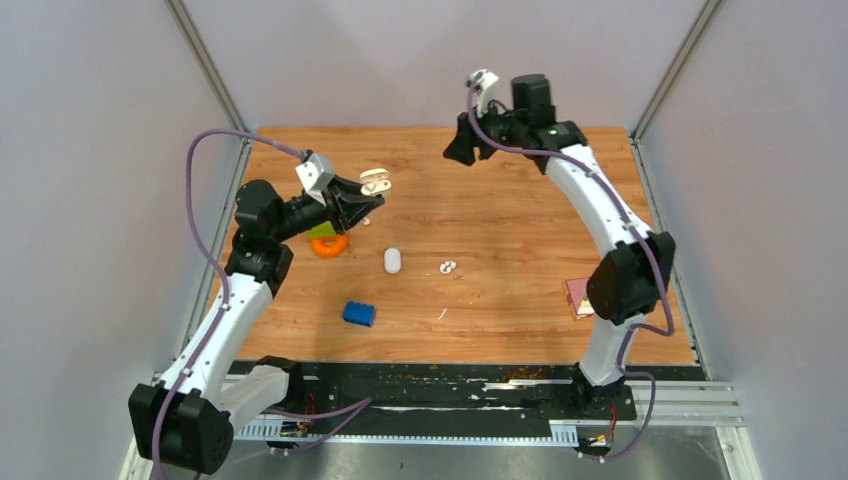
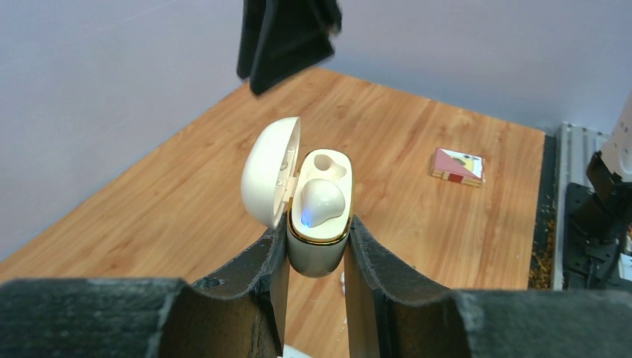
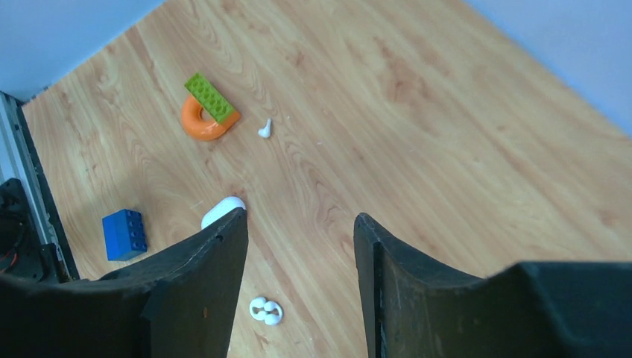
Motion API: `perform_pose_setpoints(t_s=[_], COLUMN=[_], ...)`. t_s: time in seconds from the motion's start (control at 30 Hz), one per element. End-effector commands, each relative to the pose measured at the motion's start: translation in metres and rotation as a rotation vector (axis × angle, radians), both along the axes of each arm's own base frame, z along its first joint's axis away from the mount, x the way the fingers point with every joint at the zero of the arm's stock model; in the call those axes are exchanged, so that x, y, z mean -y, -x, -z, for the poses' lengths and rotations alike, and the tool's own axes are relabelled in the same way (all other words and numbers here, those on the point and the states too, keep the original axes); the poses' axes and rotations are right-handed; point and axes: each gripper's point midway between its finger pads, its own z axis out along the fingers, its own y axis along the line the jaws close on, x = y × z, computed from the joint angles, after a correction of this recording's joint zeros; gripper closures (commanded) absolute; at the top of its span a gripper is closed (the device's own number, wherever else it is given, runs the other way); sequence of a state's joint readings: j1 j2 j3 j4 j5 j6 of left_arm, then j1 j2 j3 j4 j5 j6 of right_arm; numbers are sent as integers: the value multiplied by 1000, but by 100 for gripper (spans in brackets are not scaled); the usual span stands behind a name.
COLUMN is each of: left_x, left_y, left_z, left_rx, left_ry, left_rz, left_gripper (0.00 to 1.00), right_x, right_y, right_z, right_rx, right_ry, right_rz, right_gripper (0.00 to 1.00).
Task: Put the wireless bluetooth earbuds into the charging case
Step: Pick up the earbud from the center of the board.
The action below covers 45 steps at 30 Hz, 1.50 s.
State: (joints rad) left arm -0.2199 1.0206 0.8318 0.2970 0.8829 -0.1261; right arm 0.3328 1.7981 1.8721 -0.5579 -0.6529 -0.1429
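Note:
My left gripper is shut on the white charging case and holds it above the table, lid swung open to the left. One white earbud sits in the near socket with a blue light at its edge; the far socket is empty. In the top view the case hangs over the table's left half. My right gripper is open and empty, raised at the back. A stemmed earbud lies beside the orange ring. A tiny white lumpy pair lies mid-table.
An orange ring with a green brick on it sits under the left gripper. A white oval piece and a blue toy brick lie nearer the front. A small red-and-white box rests by the right arm.

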Motion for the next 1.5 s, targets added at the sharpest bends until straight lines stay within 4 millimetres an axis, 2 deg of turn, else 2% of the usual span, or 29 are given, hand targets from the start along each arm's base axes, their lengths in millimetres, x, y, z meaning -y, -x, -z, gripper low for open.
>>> perform_pose_setpoints(t_s=[0.0,0.07,0.13,0.23,0.43,0.53,0.73,0.9,1.07,1.2,1.3,1.37,1.47], left_x=[-22,-27,-31,-35,-38,-38,-37,-36,-36,-37,-37,-37,-36], left_y=[-1,0,3,8,10,10,13,15,14,12,10,8,6], left_z=[-34,-42,-48,-55,-64,-64,-63,-61,-56,-53,-53,-53,-55], left_rx=[72,87,94,110,130,132,130,122,103,85,80,74,75], left_ry=[-2,-1,-2,-12,-13,-12,5,10,7,-5,-13,-17,-18], left_rz=[-109,-133,-149,-161,-182,-182,-173,-168,-166,-174,-175,-176,-176], left_gripper=[95,95,95,95,94,94,94,94,93,93,93,93,92], right_x=[-57,-84,-108,-139,-180,-191,-210,-230,-245,-246,-246,-242,-235], right_y=[-8,-9,-6,3,-2,-12,-21,-16,-19,-29,-29,-29,-31], right_z=[58,89,109,133,186,202,228,235,247,255,263,272,276], right_rx=[-80,-94,-49,43,193,197,29,-54,-59,-72,-80,-94,-97], right_ry=[87,111,114,99,260,282,220,155,153,156,162,183,215], right_rz=[-34,-120,-242,-422,-517,-462,-284,-224,-139,-26,-9,7,40], right_gripper=[47,52,57,58,61,62,57,58,60,65,68,72,78])
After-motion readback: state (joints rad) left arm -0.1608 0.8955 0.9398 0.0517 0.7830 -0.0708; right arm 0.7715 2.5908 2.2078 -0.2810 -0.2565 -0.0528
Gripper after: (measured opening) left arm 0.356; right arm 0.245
